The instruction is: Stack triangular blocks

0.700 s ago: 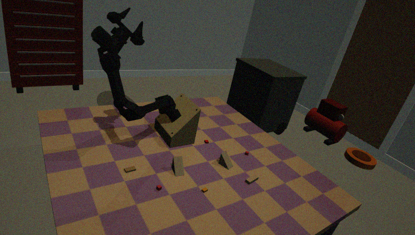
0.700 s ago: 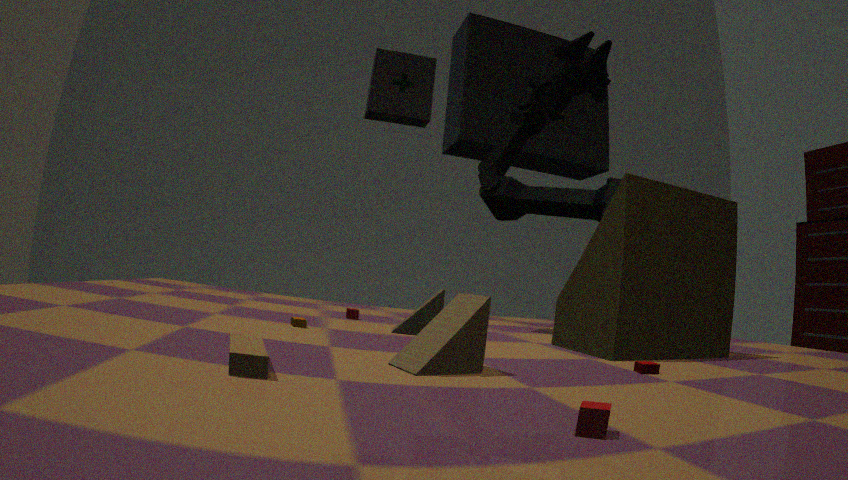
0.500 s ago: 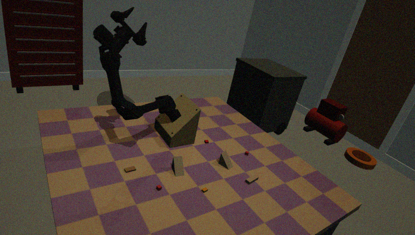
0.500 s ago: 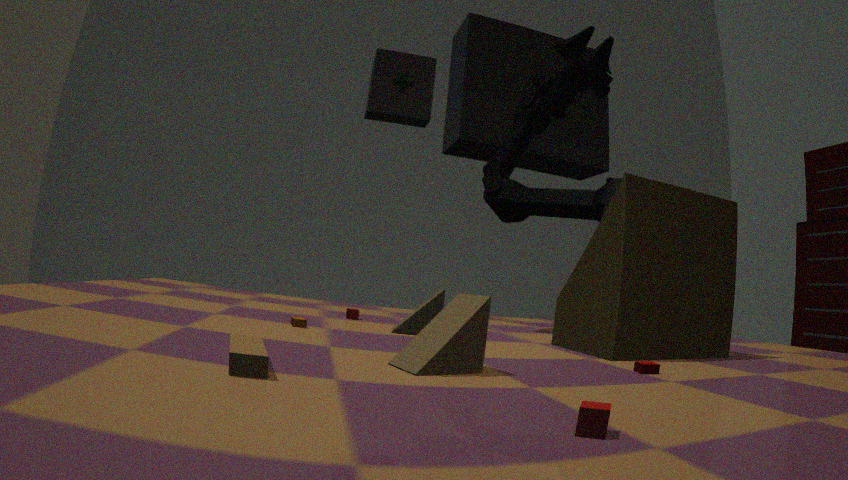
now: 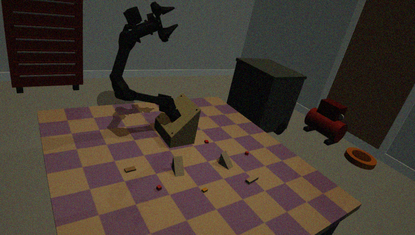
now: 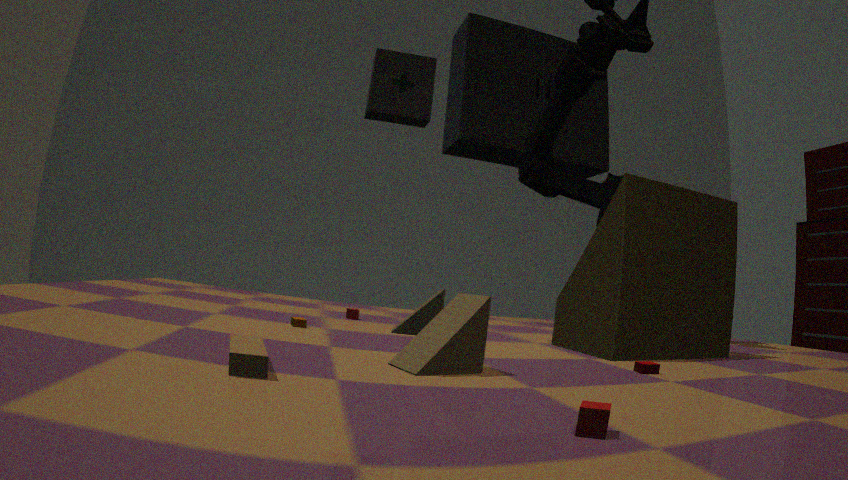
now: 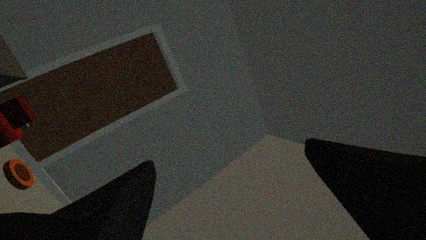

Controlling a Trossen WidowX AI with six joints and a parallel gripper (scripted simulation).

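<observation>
Two grey triangular blocks stand apart on the checkered table (image 5: 116,198) (image 6: 446,422). The left block (image 5: 178,166) (image 6: 423,315) in the top view is the farther one in the exterior view, partly hidden by the other. The right block (image 5: 225,160) (image 6: 458,339) is the nearer one there. In the exterior view both slopes descend to the left. My gripper (image 5: 175,16) (image 7: 231,157) is open and empty, high above the table behind the blocks. Its fingers are partly cut off at the top of the exterior view. The wrist view shows no block.
My arm's wedge-shaped base (image 5: 186,128) (image 6: 672,273) stands behind the blocks. Small red cubes (image 5: 158,187) (image 5: 246,152), a red piece (image 5: 206,141), an orange piece (image 5: 204,189) and two flat bars (image 5: 130,169) (image 5: 251,179) lie around the blocks. A dark cabinet (image 5: 262,93) stands beyond the table's edge.
</observation>
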